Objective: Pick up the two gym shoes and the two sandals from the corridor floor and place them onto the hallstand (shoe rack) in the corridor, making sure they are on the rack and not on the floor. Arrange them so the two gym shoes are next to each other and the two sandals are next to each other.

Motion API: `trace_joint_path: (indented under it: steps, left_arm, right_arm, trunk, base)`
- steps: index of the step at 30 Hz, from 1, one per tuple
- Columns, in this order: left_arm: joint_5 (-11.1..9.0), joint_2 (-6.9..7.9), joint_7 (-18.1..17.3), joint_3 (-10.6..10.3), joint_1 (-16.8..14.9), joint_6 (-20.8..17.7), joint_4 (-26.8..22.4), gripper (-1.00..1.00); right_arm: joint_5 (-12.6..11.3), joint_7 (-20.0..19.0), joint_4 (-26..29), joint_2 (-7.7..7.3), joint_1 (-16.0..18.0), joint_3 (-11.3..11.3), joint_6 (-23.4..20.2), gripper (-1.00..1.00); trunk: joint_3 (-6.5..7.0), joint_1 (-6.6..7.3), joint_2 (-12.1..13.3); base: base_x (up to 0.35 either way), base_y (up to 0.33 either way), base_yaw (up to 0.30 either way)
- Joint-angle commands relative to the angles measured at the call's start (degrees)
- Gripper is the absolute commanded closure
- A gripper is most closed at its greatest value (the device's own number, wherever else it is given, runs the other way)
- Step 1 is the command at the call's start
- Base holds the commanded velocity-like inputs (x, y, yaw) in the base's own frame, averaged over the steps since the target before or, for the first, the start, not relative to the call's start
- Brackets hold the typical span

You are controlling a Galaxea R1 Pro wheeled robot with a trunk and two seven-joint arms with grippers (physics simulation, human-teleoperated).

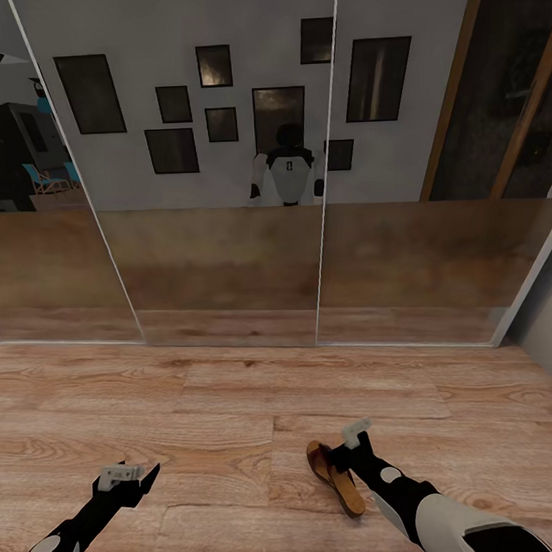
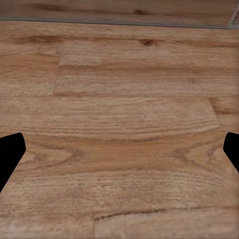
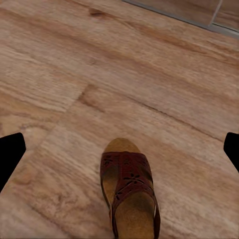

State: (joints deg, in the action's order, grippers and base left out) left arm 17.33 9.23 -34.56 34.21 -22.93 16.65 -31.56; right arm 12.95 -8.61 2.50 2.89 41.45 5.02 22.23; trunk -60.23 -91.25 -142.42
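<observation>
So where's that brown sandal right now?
The sandal lies on the wood floor in the head view's lower right, right beside the right gripper, short of the mirrored doors.

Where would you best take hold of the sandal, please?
Probably across the sandal's middle, at the dark strap, coming down from above with the right hand. It lies flat on the floor, slim enough for the open fingers to straddle its sides.

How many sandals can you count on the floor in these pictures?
1. One brown sandal lies on the wood floor, just beside the right gripper. Its partner may be hidden behind that arm or out of frame.
</observation>
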Motion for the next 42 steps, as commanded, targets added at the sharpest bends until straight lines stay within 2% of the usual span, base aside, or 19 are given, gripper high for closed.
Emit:
trace_joint_path:
  steps: [1, 25, 36, 42]
  left_arm:
    - [0.6, -0.06, -0.3, 0.4, -0.1, 0.3, 0.0, -1.0]
    - [0.7, -0.87, -0.2, 0.5, 0.0, 0.3, 0.0, -1.0]
    - [0.7, -0.88, -0.2, 0.5, 0.0, 0.3, 0.0, -1.0]
    - [0.7, -0.88, -0.2, 0.5, 0.0, 0.3, 0.0, -1.0]
  right_arm:
    - [-0.1, -0.1, 0.0, 0.0, 0.0, 0.5, 0.2, -1.0]
    - [0.1, -0.4, -0.1, 0.02, 0.0, 0.5, 0.2, -1.0]
    - [0.1, -0.4, -0.1, 0.02, 0.0, 0.5, 0.2, -1.0]
    - [0.1, -0.4, -0.1, 0.02, 0.0, 0.5, 0.2, -1.0]
  trunk:
    - [-0.05, 0.01, 0.0]
    - [-0.19, 0.01, 0.0]
    - [-0.49, 0.01, 0.0]
    - [-0.53, 0.01, 0.0]
  base:
    - [0.0, 0.0, 0.0]
    - [0.0, -0.012, 0.022]
    - [0.0, -0.083, 0.215]
    - [0.0, -0.176, 0.055]
